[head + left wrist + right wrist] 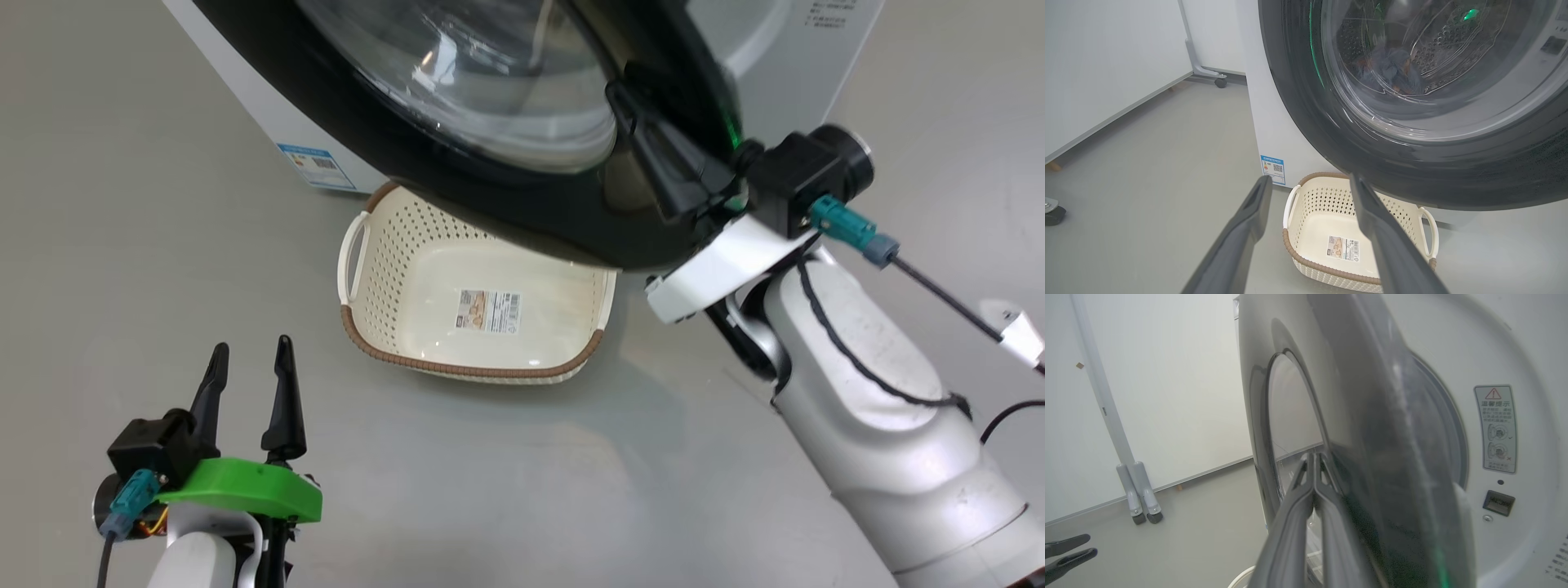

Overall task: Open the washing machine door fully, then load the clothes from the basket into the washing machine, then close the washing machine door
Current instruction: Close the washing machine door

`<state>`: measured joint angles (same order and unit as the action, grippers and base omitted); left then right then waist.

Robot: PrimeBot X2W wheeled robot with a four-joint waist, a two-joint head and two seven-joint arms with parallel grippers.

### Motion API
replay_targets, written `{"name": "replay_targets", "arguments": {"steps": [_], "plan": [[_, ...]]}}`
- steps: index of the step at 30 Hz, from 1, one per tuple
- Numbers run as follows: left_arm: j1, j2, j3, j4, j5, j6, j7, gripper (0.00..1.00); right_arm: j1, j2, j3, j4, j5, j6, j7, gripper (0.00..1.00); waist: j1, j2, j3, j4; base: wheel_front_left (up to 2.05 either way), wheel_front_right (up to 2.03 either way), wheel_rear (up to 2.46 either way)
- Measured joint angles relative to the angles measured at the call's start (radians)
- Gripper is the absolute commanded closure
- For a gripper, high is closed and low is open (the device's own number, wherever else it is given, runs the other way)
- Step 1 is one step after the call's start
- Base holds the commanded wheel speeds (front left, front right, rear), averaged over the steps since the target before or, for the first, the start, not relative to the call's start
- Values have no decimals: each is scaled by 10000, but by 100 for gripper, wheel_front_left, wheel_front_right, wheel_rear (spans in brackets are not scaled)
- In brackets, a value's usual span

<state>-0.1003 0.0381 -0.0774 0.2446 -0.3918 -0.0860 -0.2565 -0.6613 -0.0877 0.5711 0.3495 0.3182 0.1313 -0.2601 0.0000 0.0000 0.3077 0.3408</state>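
Flooring (122,204) of smooth grey runs to white wall panels (1106,61) on castored feet. The basket (392,237) sits on it below the washing machine door (531,220), which stands ajar from the washing machine (1274,122). Dim blue clothes (1392,69) seem to lie behind the glass. The left gripper (251,343) hangs spread wide, holding nothing. The right gripper (1312,457), fingers pinched together, rests against the door's outer face.

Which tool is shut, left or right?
The right tool: closed tight, tips together, beside the door. The left tool stands wide open.
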Motion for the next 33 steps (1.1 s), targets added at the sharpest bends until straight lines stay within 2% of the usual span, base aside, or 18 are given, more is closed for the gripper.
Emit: {"name": "replay_targets", "arguments": {"steps": [7,13,26,33], "plan": [[-339,-50,-309,-284,-163,0,0,0,-941,-374,-288,151,-290,0,0,100,0,0,831,26,0,0,0],[114,-90,-399,-1749,-286,-113,-2,0,-1616,-876,-897,512,-552,0,0,100,1,0,1455,233,0,0,0],[421,-92,-978,-2213,-405,-205,-2,0,-3260,-1695,-1584,1469,-1009,25,-2,100,1,0,1750,1122,0,0,0],[634,-92,-784,-2301,-405,-205,-2,0,-3422,-1628,-1682,1647,-1104,119,-2,100,0,0,1606,1212,0,0,0]]}}
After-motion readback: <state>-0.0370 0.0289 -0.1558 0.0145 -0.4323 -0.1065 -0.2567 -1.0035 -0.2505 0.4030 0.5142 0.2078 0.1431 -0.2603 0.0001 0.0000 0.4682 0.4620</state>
